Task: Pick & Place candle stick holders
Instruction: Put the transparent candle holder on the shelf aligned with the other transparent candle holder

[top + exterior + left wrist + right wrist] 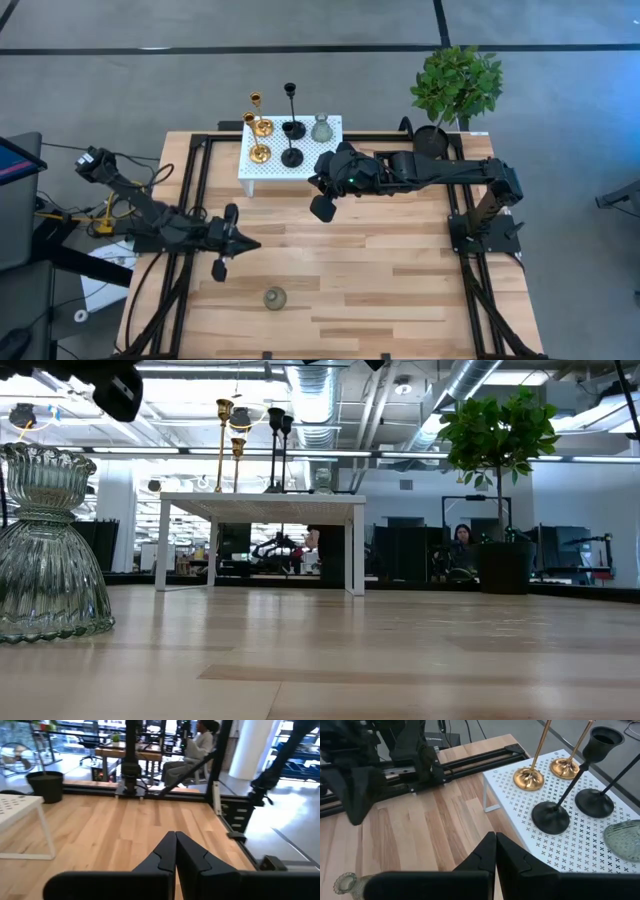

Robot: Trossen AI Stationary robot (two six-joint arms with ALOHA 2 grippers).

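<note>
One glass holder stands alone on the wooden table; five others stand on the white stand.

Nearest the front edge, a grey-green glass holder [274,297] stands upright. Behind it, the left gripper [246,243] hovers with fingers pressed together, empty. Farther back, the right gripper [316,183], also closed and empty, hangs just beside the white perforated stand [262,172], which carries two gold holders [259,127], two black holders [292,125] and a second grey-green holder [321,129].
</note>
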